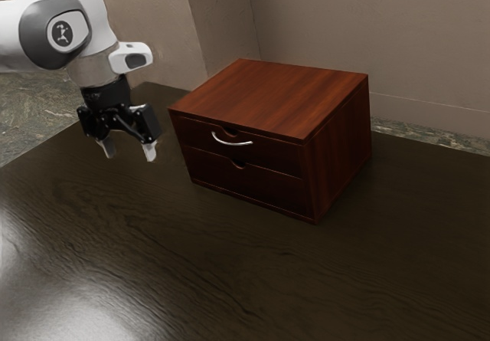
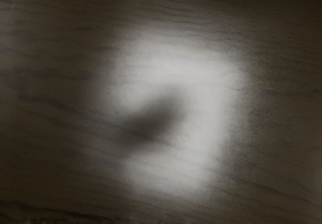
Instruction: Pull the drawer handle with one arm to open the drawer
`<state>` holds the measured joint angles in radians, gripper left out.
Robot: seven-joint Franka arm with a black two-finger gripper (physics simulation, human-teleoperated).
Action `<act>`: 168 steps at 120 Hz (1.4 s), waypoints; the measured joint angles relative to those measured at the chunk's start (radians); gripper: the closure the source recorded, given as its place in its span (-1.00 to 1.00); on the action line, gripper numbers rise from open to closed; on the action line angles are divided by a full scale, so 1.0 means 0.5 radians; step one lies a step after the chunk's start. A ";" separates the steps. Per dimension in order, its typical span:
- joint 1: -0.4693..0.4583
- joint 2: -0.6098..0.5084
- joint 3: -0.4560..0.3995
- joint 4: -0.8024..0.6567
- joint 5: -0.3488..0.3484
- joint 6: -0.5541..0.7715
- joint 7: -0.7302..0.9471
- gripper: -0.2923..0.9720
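Gripper (image 1: 130, 153) agape near drawer handle (image 1: 231, 139); wrist view, perhaps its shadow (image 2: 153, 121).

Beige walls (image 1: 367, 27), mottled stone floor (image 1: 31, 115), dark glossy table (image 1: 230, 280)

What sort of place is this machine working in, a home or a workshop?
Probably a plain indoor room, rendered by computer rather than a real home: a dark wooden table, a small reddish two-drawer cabinet on it, and bare beige walls meeting a marbled floor.
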<state>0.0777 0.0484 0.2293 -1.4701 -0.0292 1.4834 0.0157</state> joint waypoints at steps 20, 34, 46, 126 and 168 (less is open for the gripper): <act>0.014 -0.001 0.007 0.000 -0.010 -0.019 0.009 -0.54; -0.114 -0.012 0.009 0.252 -0.038 -0.084 -0.019 -0.54; -0.171 -0.016 -0.036 0.392 -0.052 -0.161 -0.197 -0.54; -0.194 -0.063 -0.126 0.020 -0.063 0.186 -2.080 -0.54; -0.273 -0.269 -0.107 -0.545 -0.107 0.874 -2.533 -0.54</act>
<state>-0.0586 -0.0859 0.1759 -1.7426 -0.0826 1.9205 -1.2510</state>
